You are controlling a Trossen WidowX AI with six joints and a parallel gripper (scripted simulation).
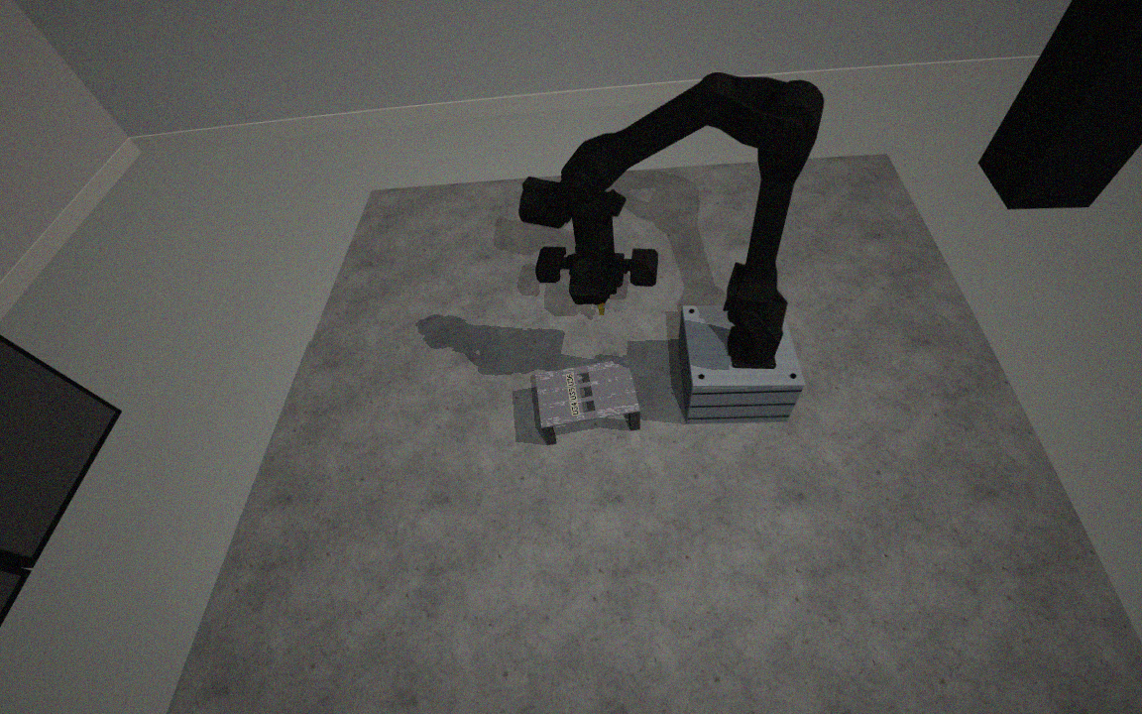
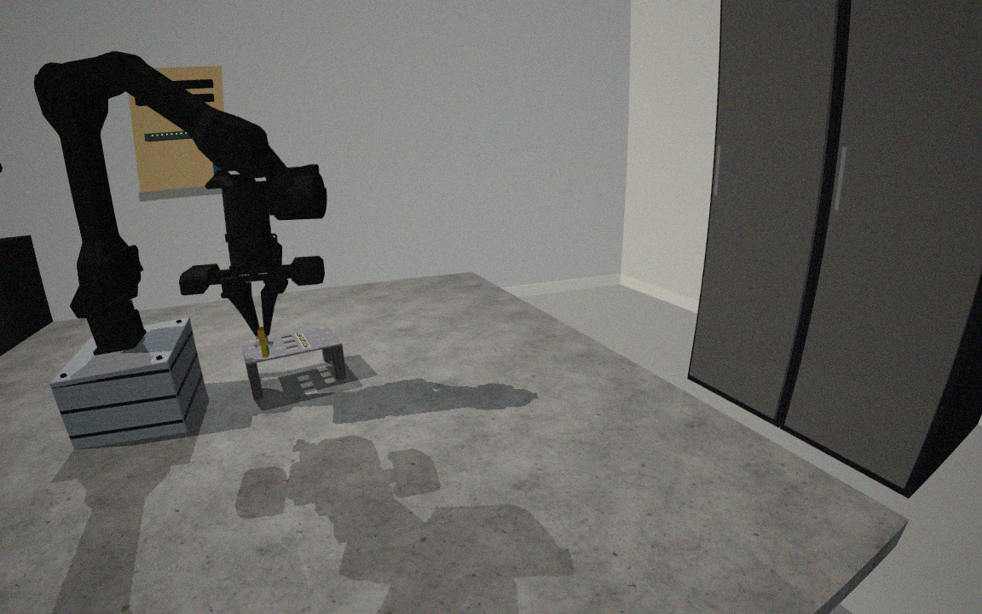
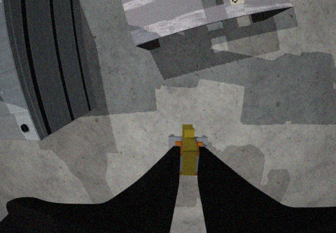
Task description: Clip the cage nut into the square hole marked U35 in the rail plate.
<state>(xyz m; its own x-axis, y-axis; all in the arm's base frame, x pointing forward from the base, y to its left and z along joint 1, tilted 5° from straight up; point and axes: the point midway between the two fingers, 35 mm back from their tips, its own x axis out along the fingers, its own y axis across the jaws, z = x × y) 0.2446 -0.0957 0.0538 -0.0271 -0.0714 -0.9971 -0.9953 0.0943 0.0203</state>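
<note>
We see the gripper (image 1: 600, 304) (image 2: 262, 331) (image 3: 189, 153) pinching the yellow nut (image 1: 601, 308) (image 2: 262, 343) (image 3: 189, 157) between its fingertips, above the tabletop. Wrist view shows orange bits at both fingertips; top view hides those but shows the plate's (image 1: 606, 380) (image 2: 319, 336) (image 3: 164, 5) whole label strip.

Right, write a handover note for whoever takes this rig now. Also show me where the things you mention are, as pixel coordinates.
Gripper (image 1: 600, 301) (image 2: 262, 329) (image 3: 189, 153): shut on the small yellow cage nut (image 1: 602, 309) (image 2: 263, 344) (image 3: 189, 163), held up off the table.
Rail plate, grey, streaked, on dark legs (image 1: 604, 391) (image 2: 320, 336) (image 3: 164, 12): standing on the table, beside the arm's grey block base (image 1: 740, 401) (image 2: 124, 408) (image 3: 38, 61).
Done: nut picked up.
Left: move over the hole marked U35, hook both wings through from above, open, back off touching nothing.
</note>
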